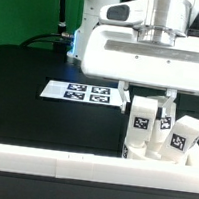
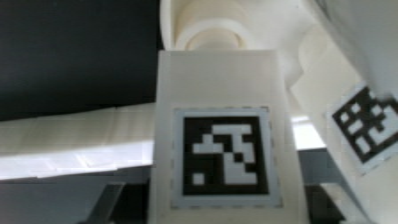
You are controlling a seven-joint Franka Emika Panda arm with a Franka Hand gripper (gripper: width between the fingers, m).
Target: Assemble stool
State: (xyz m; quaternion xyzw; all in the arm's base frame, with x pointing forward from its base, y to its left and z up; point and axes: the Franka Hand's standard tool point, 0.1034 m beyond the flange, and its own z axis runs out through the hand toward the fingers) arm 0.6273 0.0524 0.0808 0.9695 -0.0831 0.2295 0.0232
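Note:
My gripper (image 1: 152,104) reaches down at the exterior view's right, its jaws on either side of an upright white block leg (image 1: 142,121) with a black-and-white tag. In the wrist view that leg (image 2: 222,110) fills the middle, and my gripper (image 2: 222,207) has dark fingers (image 2: 121,203) pressed against both its sides. Two more tagged legs (image 1: 164,137) (image 1: 189,135) stand close beside it, against the white bar. One of their tags (image 2: 366,120) shows in the wrist view. The round seat is not clearly seen.
A long white bar (image 1: 69,166) edges the front of the black table (image 1: 29,79). The marker board (image 1: 83,91) lies flat at the middle. The robot's white base (image 1: 103,12) stands behind.

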